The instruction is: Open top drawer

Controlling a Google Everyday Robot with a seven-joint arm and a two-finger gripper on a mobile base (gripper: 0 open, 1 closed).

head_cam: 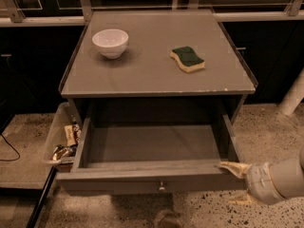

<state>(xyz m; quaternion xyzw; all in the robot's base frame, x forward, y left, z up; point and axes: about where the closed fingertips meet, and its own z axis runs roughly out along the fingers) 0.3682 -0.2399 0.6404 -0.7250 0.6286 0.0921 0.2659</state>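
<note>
Standing open: the grey flat-fronted top drawer [118, 180] is pulled well out from under the grey counter [156, 77]. Its plain grey inside is exposed, with nothing visible in it. A small round metal knob [162, 186] sits at the centre of the drawer front, which faces the camera at the bottom of the view.

Hand [232, 184]: two-finger, cream-coloured, at lower right by the right end of the drawer front. The fingers are spread apart and released. The upper finger [232, 167] lies on or just over the top edge of the front at its right corner, and the lower one [242, 202] hangs below by the floor. It cannot be told whether the upper finger touches the drawer. The white rounded arm [280, 179] enters from the right edge.

On the counter:
- a white round ceramic bowl [110, 42], upright, at back left
- a green-topped yellow sponge [187, 59], lying flat at back right, well apart from the bowl

Left of the drawer, low down, a pale translucent bin [56, 127] holds some small wrapped packets. The speckled stone floor [266, 127] shows at right, and a thin black cable [9, 148] at far left.
</note>
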